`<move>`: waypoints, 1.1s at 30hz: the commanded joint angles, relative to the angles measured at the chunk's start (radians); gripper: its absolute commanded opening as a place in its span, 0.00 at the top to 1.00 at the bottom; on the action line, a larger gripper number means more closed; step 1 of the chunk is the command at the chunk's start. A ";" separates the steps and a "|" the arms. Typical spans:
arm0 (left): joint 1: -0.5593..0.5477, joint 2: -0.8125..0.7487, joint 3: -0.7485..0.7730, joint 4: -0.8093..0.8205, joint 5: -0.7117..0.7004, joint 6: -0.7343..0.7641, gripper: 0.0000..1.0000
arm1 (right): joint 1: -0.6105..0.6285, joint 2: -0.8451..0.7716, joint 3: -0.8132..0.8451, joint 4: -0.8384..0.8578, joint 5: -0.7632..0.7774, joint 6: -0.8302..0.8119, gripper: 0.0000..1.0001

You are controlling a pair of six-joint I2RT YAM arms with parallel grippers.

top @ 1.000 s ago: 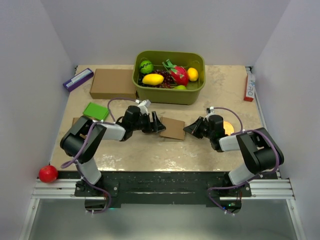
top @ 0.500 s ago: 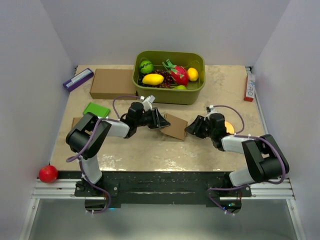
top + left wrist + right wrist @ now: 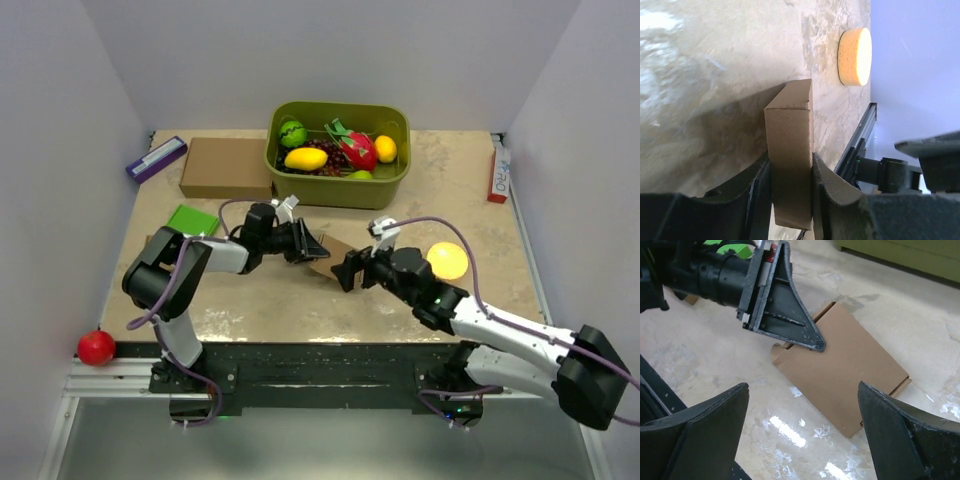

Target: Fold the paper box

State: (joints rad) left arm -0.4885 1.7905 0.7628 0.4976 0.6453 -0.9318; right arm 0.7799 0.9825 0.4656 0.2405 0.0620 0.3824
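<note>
The paper box (image 3: 336, 251) is a flat brown cardboard carton near the table's middle, one end raised off the surface. My left gripper (image 3: 311, 246) is shut on its left end; in the left wrist view the box (image 3: 789, 131) stands edge-on, pinched between both fingers of the gripper (image 3: 790, 160). My right gripper (image 3: 347, 271) hovers just right of and in front of the box, open and holding nothing. In the right wrist view, the wide-apart gripper (image 3: 802, 390) frames the box (image 3: 847, 371), with the left gripper's finger (image 3: 785, 310) on its far corner.
A green bin (image 3: 338, 192) of toy fruit stands at the back, a larger brown carton (image 3: 226, 167) to its left. A green block (image 3: 192, 221), a purple item (image 3: 156, 158), a yellow sponge disc (image 3: 447, 260) and a red-white box (image 3: 498, 172) lie around. A red ball (image 3: 96, 347) sits off the front left.
My right gripper opened, and its arm swung left from beside the sponge to the box's near side. My left gripper closed on the box's left end and lifted it.
</note>
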 commanded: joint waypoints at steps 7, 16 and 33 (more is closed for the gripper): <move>0.131 -0.112 -0.125 0.002 0.177 -0.131 0.88 | 0.441 0.332 0.241 -0.122 0.615 -0.197 0.07; 0.172 -0.177 -0.198 0.025 0.249 -0.213 0.88 | 0.499 0.651 0.439 -0.231 0.875 -0.162 0.09; 0.195 -0.273 -0.235 -0.013 0.290 -0.184 0.51 | 0.498 0.710 0.462 -0.237 0.905 -0.292 0.74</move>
State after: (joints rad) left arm -0.3130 1.5543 0.4992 0.4950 0.8581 -1.1858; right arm 1.3018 1.7527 0.9092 0.0132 0.9478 0.0746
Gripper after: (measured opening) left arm 0.385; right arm 0.380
